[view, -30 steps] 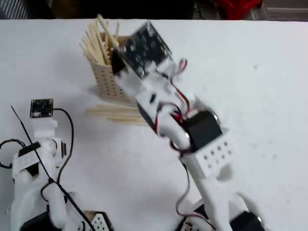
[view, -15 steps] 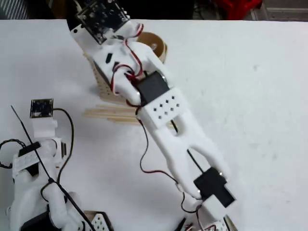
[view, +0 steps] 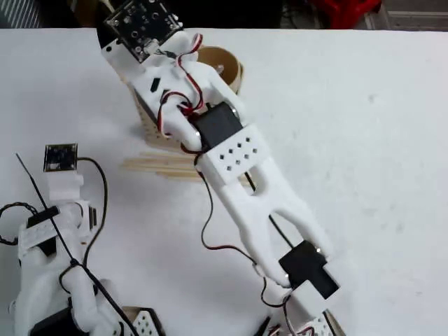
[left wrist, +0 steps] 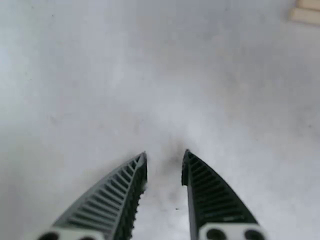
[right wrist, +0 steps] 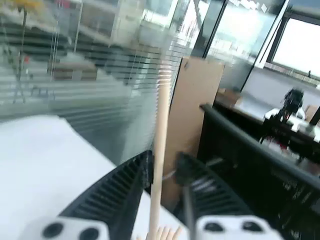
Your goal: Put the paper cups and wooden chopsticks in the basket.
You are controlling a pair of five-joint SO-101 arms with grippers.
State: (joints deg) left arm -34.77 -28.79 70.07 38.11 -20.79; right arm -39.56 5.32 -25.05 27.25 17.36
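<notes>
The perforated cream basket [view: 150,124] stands at the table's far left and is mostly covered by my right arm, which stretches out over it. My right gripper [right wrist: 162,167] is letting go of a single wooden chopstick [right wrist: 160,125] that stands upright between its fingers. Several more chopstick tips [right wrist: 164,232] show below it. A bundle of chopsticks [view: 159,166] lies flat on the table in front of the basket. A brown paper cup rim [view: 234,68] peeks out beside the arm. My left gripper [left wrist: 165,159] hovers slightly open over bare table, near chopstick ends [left wrist: 305,12].
The left arm [view: 52,231] rests at the front left corner with its black cable trailing. The white table [view: 364,140] has free room across its right half. Beyond the far edge are a room, a dark desk and windows.
My right arm has swung from over the basket's right side to the far left and stretched out, carrying the chopstick. In the last half second it barely moved. The left arm is still.
</notes>
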